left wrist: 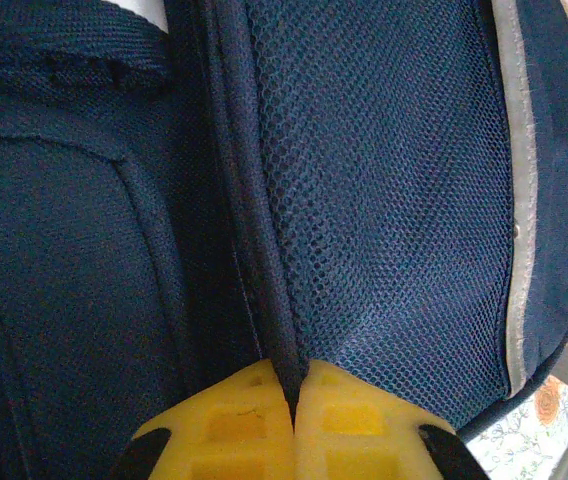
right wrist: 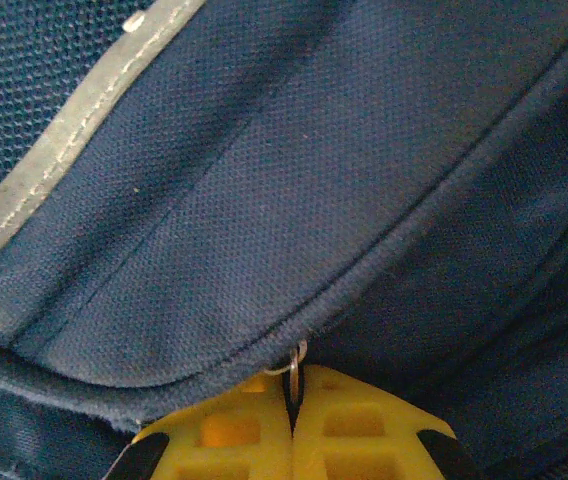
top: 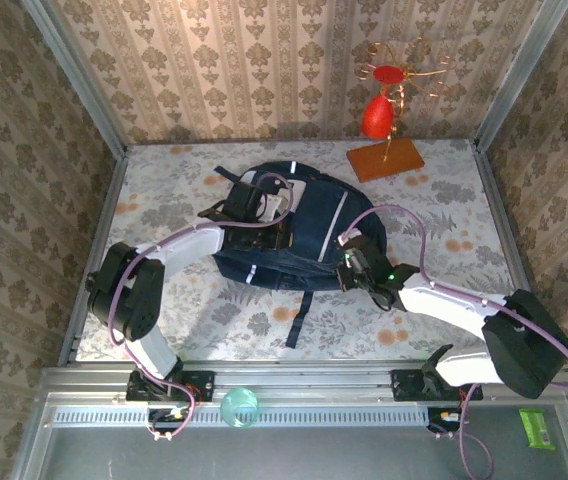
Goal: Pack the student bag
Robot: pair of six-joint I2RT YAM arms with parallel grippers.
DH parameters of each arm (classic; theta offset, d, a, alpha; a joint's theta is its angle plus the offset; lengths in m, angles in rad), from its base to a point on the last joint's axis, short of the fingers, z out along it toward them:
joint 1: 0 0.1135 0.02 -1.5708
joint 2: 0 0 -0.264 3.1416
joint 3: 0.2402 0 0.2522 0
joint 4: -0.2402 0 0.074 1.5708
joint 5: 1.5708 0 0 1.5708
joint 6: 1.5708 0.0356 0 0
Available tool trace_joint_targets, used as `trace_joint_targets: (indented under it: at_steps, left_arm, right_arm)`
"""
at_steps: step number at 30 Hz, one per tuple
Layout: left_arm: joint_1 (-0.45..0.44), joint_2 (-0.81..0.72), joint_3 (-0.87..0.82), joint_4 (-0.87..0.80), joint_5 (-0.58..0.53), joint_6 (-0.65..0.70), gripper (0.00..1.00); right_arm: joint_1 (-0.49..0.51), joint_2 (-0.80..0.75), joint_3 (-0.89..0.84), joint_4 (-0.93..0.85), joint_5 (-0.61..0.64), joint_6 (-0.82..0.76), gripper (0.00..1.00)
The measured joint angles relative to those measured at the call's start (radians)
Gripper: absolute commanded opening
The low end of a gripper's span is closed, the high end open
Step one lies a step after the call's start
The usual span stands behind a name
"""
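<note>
Item 1. Student bag [top: 289,232], count: one. You have it lying flat near the middle of the table [top: 444,225], on the flowered cloth, slightly left of centre. Dark navy fabric with pale grey trim strips. One black strap [top: 299,318] trails off it toward the near edge.

Item 2. Arms, count: two, one at each near corner, both reaching in to the bag.

Item 3. Left gripper [top: 264,208], count: one. It sits over the middle of the bag. In the left wrist view, the left gripper [left wrist: 292,388] has its yellow fingers [left wrist: 234,420] pressed together, pinching a raised navy seam of the student bag [left wrist: 384,180] where plain cloth meets mesh. One grey trim strip [left wrist: 520,200] runs along the right side of that view.

Item 4. Right gripper [top: 348,254], count: one. It sits at the bag's right edge. In the right wrist view, the right gripper [right wrist: 292,392] has its jaws closed with a slight gap, and one small metal ring [right wrist: 295,358] is caught between the fingertips, right under a curved seam of the student bag [right wrist: 294,190].

Item 5. Red ornament [top: 379,115], count: one, upright on one wooden base [top: 385,160] at the far right, close to the bag.

Item 6. Pale green ball [top: 239,408], count: one, on the near rail between the arm bases.

Item 7. Green packet [top: 537,428], count: one, at the near right corner.
</note>
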Motion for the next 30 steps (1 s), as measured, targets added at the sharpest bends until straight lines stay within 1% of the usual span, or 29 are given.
trace_joint_targets:
  at_steps: [1,2,3,4,5,7,9,11,12,15,18,20,24,27,30]
  left_arm:
    - [0.001,0.0,0.002,-0.003,0.0,0.002,0.0]
    - [0.002,0.0,0.003,-0.007,-0.001,0.006,0.04]
    - [0.004,0.0,0.005,-0.011,-0.003,0.012,0.12]
    - [0.006,0.0,0.008,-0.017,-0.008,0.026,0.24]
    - [0.007,0.0,0.013,-0.03,-0.017,0.034,0.33]
    - [0.012,-0.004,0.019,-0.042,-0.031,0.049,0.42]
    - [0.015,-0.021,0.017,-0.043,-0.048,0.057,0.49]
    - [0.016,-0.072,-0.012,-0.016,-0.073,0.082,0.6]
    - [0.015,-0.103,-0.033,0.002,-0.084,0.092,0.64]
    - [-0.009,-0.245,-0.133,0.085,-0.142,0.151,0.66]
    - [-0.092,-0.362,-0.225,0.194,-0.199,0.285,0.66]
    - [-0.165,-0.391,-0.268,0.257,-0.22,0.409,0.67]
    - [-0.28,-0.368,-0.293,0.306,-0.242,0.655,0.68]
    - [-0.323,-0.311,-0.275,0.304,-0.261,0.793,0.67]
    - [-0.348,-0.233,-0.227,0.291,-0.283,0.888,0.62]
  right_arm:
    - [-0.005,-0.016,-0.013,0.012,-0.015,0.0,0.0]
    - [-0.01,-0.035,-0.023,0.018,-0.033,0.0,0.0]
    - [-0.014,-0.055,-0.033,0.024,-0.053,0.0,0.0]
    - [-0.018,-0.076,-0.04,0.028,-0.079,0.0,0.0]
    - [-0.021,-0.098,-0.048,0.035,-0.105,0.001,0.0]
    - [-0.022,-0.131,-0.054,0.039,-0.155,0.004,0.0]
    - [-0.023,-0.152,-0.054,0.04,-0.2,0.008,0.0]
    - [-0.023,-0.169,-0.054,0.039,-0.245,0.012,0.0]
    - [-0.023,-0.175,-0.054,0.037,-0.26,0.016,0.0]
    - [-0.023,-0.195,-0.054,0.032,-0.304,0.028,0.0]
    - [-0.023,-0.204,-0.053,0.029,-0.333,0.035,0.0]
    - [-0.025,-0.204,-0.045,0.016,-0.352,0.038,0.0]
    - [-0.026,-0.205,-0.036,0.008,-0.373,0.051,0.0]
    - [-0.026,-0.205,-0.036,0.007,-0.382,0.058,0.0]
    - [-0.026,-0.205,-0.036,0.007,-0.385,0.061,0.0]
